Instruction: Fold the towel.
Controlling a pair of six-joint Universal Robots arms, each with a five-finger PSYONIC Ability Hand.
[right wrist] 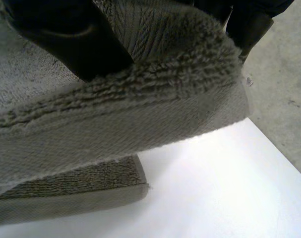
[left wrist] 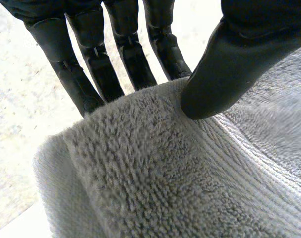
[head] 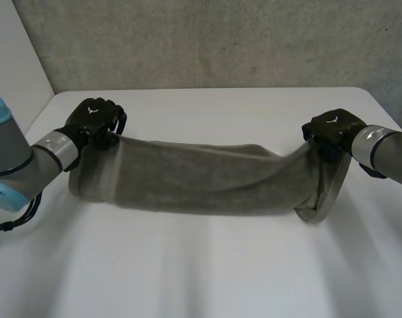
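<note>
The grey terry-cloth towel [head: 201, 179] hangs as a long, sagging band across the middle of the white table [head: 201, 285], running from nine o'clock to three o'clock. Its upper edge is lifted at both ends. Its lower part seems to rest on the tabletop, and a loose loop droops at the three o'clock end.

At the nine o'clock end, your black left hand [head: 95, 122] grips the towel. In the left wrist view, the thumb [left wrist: 229, 64] presses down on the pile [left wrist: 160, 188] against straight fingers [left wrist: 90, 69] behind the edge, so it is a firm pinch.

At the three o'clock end, the black right hand [head: 333, 132] does the same. Its thumb [right wrist: 66, 39] clamps the hemmed edge [right wrist: 120, 114] from above, and another layer of towel lies on the table [right wrist: 214, 193] beneath it.

A rough grey wall [head: 207, 40] stands beyond the table at twelve o'clock.

You look to be midway through a fold, with one long edge held up and ready to be laid over the rest.

For the next move, carry both hands together toward six o'clock at the same height. Hold the edge taut enough to take out the sag. Lower it so the corners meet the layer underneath, and let go only after that. Watch the drooping loop at three o'clock, which could bunch under the fold.
</note>
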